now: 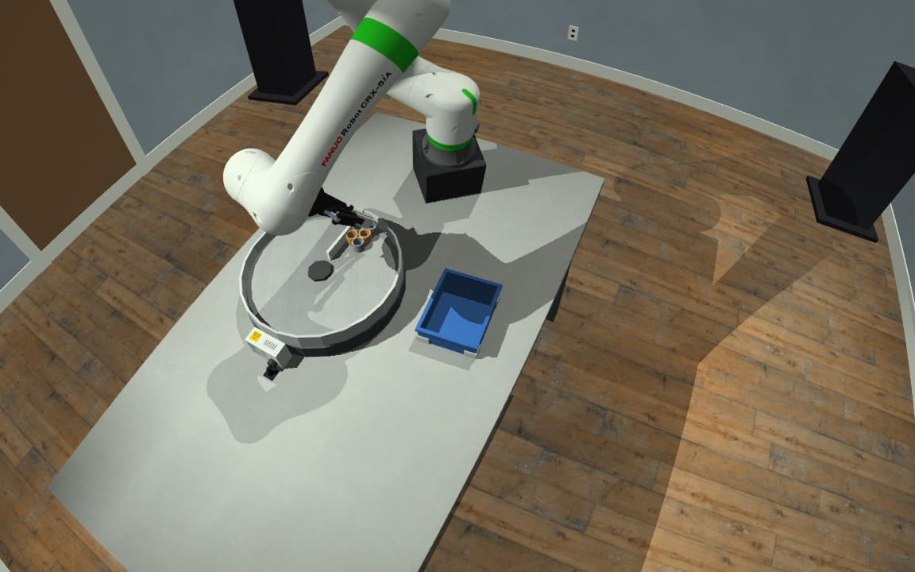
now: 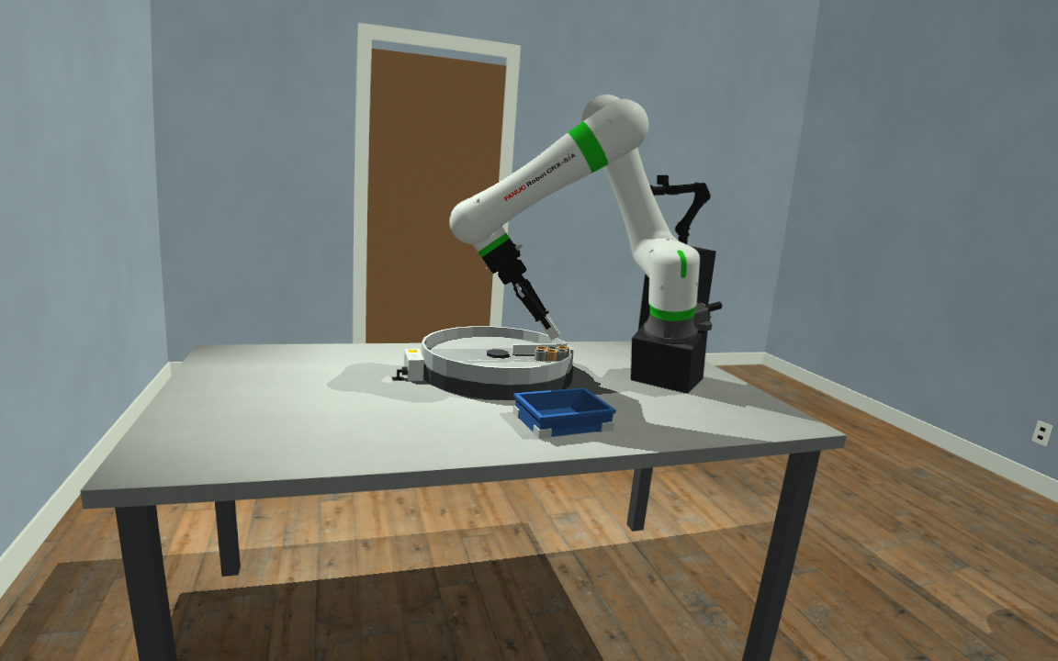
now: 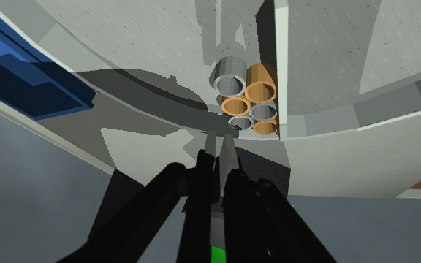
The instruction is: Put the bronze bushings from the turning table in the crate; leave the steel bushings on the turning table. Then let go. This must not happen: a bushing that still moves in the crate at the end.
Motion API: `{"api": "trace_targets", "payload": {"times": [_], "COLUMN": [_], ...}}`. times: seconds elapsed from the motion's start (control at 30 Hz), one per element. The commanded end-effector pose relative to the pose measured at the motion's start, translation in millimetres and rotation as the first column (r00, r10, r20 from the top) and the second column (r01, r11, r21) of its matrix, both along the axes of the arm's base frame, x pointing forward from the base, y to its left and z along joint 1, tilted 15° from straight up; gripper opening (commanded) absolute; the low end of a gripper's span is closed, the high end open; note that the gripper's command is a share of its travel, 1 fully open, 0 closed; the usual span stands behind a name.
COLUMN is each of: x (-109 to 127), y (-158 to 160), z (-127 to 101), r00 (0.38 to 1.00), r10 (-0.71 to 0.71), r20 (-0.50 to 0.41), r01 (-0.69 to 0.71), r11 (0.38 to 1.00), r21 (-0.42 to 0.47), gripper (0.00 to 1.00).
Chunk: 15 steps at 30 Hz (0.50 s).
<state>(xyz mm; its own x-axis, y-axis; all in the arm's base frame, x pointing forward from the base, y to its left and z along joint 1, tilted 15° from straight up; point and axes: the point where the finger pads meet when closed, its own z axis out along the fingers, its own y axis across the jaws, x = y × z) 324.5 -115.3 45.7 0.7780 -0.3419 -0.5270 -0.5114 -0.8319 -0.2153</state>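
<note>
Three bronze bushings [image 3: 260,73] [image 3: 235,107] [image 3: 265,128] and three steel bushings [image 3: 230,67] [image 3: 263,112] [image 3: 240,123] stand upright, packed together on the turning table [image 1: 290,302] [image 2: 450,372] [image 3: 159,33], beside a straight bar near its rim. In the top view the far ones are hidden. My gripper [image 1: 369,216] [image 2: 553,335] [image 3: 217,144] is shut with only a narrow gap and nothing in it. It is tilted, its tips above the table's rim beside the cluster. The blue crate [image 1: 446,340] [image 2: 574,424] [image 3: 79,85] is empty.
The pale bar [image 1: 337,242] [image 3: 282,55] runs from near the dark hub [image 1: 320,270] [image 2: 497,353] to the rim. A white drive box [image 1: 267,345] [image 2: 413,364] sits outside the rim. The black robot pedestal [image 1: 450,177] [image 2: 668,362] stands behind the crate.
</note>
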Motion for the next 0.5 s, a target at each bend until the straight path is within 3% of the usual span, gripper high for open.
{"api": "trace_targets", "payload": {"times": [0.0, 0.47], "x": [0.7, 0.8], "y": [0.7, 0.8], "z": [-1.8, -2.0], "r00": [0.999, 0.999], "r10": [0.045, 0.049], "r20": [-0.007, -0.008], "r01": [-0.045, -0.049], "r11": [0.999, 0.999], "r21": [0.017, 0.019], "gripper": [0.06, 0.06]}}
